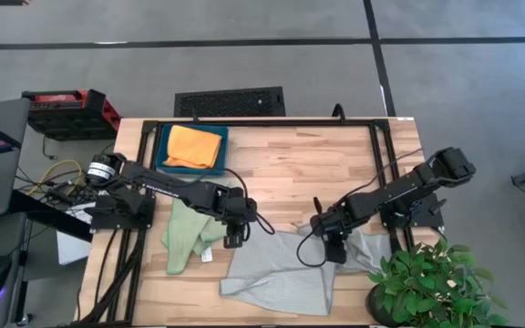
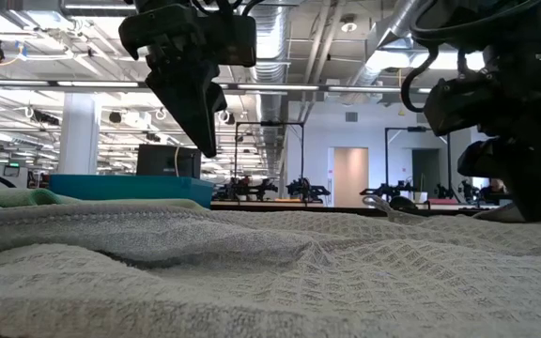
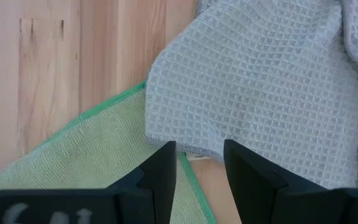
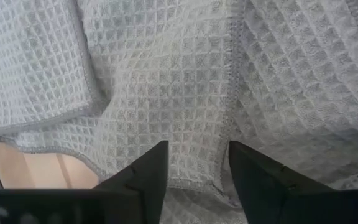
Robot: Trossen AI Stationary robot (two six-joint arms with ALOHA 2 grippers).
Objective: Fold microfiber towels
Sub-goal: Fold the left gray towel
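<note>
Two pale grey waffle towels lie crumpled and overlapping at the table's near middle (image 1: 281, 271), reaching right (image 1: 369, 253). A light green towel (image 1: 186, 232) lies bunched to their left. An orange towel (image 1: 195, 146) lies folded in the teal tray (image 1: 161, 153). My left gripper (image 1: 235, 239) is open and hangs clear above the grey towel's left corner (image 3: 166, 124), where that corner overlaps the green towel (image 3: 86, 155). My right gripper (image 1: 334, 251) is open, low over the grey towels, with a hemmed edge (image 4: 232, 74) running toward the gap between its fingers. My right gripper points down at the grey towels with one finger on either side of a hemmed edge (image 4: 225, 155). In the low view its fingers (image 2: 533, 202) reach down to the cloth's surface. I cannot tell whether they touch it.
A potted plant (image 1: 427, 282) stands at the table's near right corner, close to the right arm. The tray sits at the far left. The green towel reaches close to the tray. A black frame rail (image 1: 272, 122) runs along the far edge.
</note>
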